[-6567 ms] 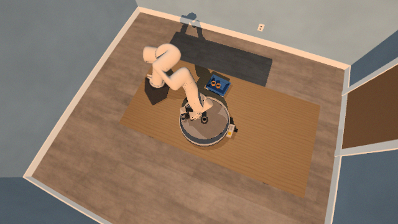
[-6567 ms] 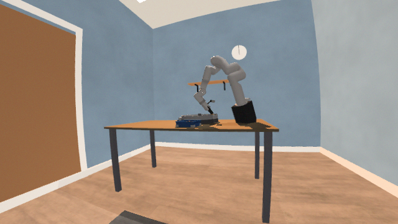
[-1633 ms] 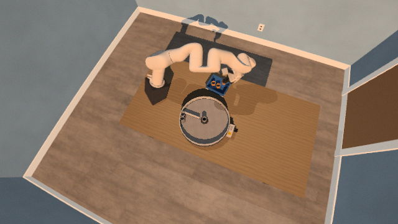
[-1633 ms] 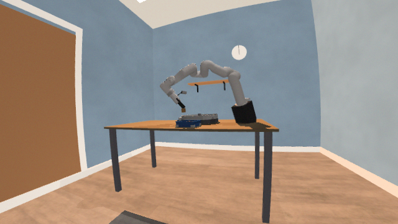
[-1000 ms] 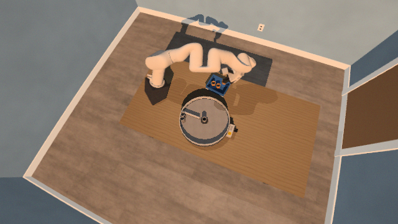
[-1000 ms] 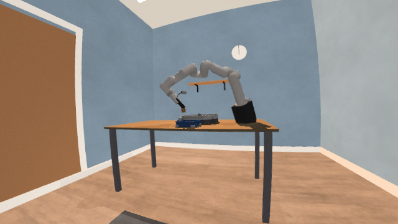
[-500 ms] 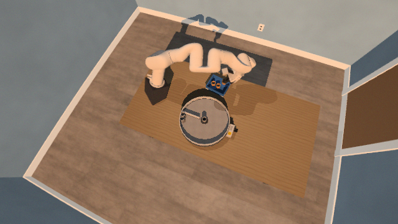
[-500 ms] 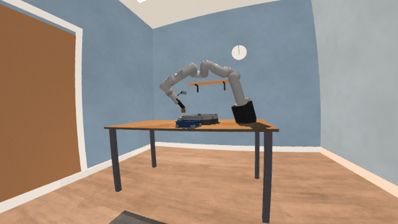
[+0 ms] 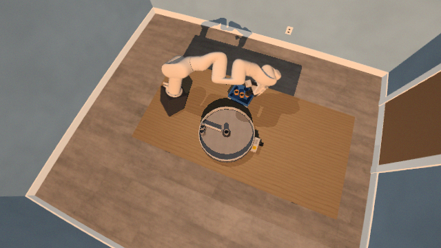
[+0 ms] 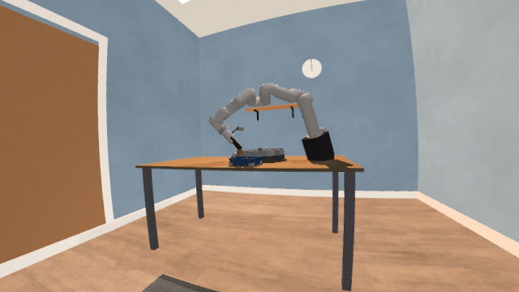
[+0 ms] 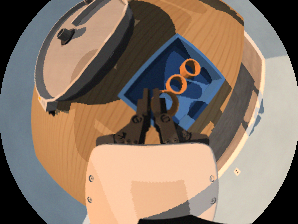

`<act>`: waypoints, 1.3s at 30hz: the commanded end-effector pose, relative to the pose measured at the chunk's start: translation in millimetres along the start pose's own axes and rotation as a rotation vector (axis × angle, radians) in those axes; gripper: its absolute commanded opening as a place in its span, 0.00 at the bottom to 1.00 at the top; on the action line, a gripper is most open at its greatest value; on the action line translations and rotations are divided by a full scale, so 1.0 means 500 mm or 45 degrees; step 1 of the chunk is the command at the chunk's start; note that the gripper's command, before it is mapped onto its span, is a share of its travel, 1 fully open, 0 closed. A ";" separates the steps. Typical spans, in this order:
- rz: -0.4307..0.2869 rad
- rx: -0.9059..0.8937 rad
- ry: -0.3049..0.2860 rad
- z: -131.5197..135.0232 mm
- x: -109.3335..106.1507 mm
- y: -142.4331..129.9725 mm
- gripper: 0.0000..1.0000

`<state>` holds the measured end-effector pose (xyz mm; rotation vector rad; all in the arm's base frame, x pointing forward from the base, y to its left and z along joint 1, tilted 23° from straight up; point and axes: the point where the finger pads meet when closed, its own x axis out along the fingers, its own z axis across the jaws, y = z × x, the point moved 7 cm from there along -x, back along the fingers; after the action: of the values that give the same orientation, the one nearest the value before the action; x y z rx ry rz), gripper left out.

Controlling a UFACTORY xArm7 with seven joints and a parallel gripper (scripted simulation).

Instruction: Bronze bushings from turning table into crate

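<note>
While the jaws are narrow on the wall of a third bronze bushing, two others sit in the crate.

The held bushing point(image 10: 239, 152) point(image 11: 175, 104) is at the fingertips, over the crate point(image 9: 241, 102) point(image 10: 246, 161) point(image 11: 201, 57). In the wrist view its ring shows mostly to the right of the finger pair, so it's off-centre, gripped by one side of the wall rather than across its full width. Side view puts it directly below the tips, at about the crate's rim; can't tell whether it touches anything in there.

Looks: short hollow tube, orange-brown, open end facing the wrist camera. Its ring reads darker than the other two, partly covered by the dark fingers.

The first loose bushing point(image 9: 236, 91) point(image 11: 192, 60) and the second loose bushing point(image 9: 242, 94) point(image 11: 168, 85) are close together in the blue crate, open ends up, bright orange rims.

Grey steel bushings point(image 9: 202, 129) are on the turning table point(image 9: 234, 145) point(image 10: 268, 153) point(image 11: 75, 65), near its edge by the guide bar. Crate and turning table are on the wooden surface point(image 9: 303, 148) point(image 10: 182, 163) point(image 11: 60, 135), just beside each other. Release not done.

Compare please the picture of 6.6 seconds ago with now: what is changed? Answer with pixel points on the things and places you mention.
The gripper point(image 9: 249, 93) point(image 10: 239, 148) point(image 11: 151, 96) moved from the turning table point(image 9: 231, 146) point(image 10: 265, 153) point(image 11: 80, 57) to the crate point(image 9: 237, 101) point(image 10: 245, 161) point(image 11: 150, 75), now pinching a bronze bushing point(image 9: 247, 95) point(image 10: 239, 152) point(image 11: 175, 104). The crate and its two other bushings point(image 9: 242, 96) point(image 11: 184, 74) stayed.
</note>
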<state>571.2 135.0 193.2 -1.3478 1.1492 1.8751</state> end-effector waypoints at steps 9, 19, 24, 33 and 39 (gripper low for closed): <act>-0.008 0.002 0.001 -0.002 0.013 -0.019 0.00; -0.008 0.002 0.001 -0.002 0.014 -0.019 0.00; -0.008 0.002 0.001 -0.002 0.016 -0.021 0.00; -0.008 0.002 0.001 -0.002 0.034 -0.036 0.00; -0.008 0.002 0.001 -0.002 0.047 -0.048 0.00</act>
<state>580.8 143.6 165.2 -1.3484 1.1482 1.8731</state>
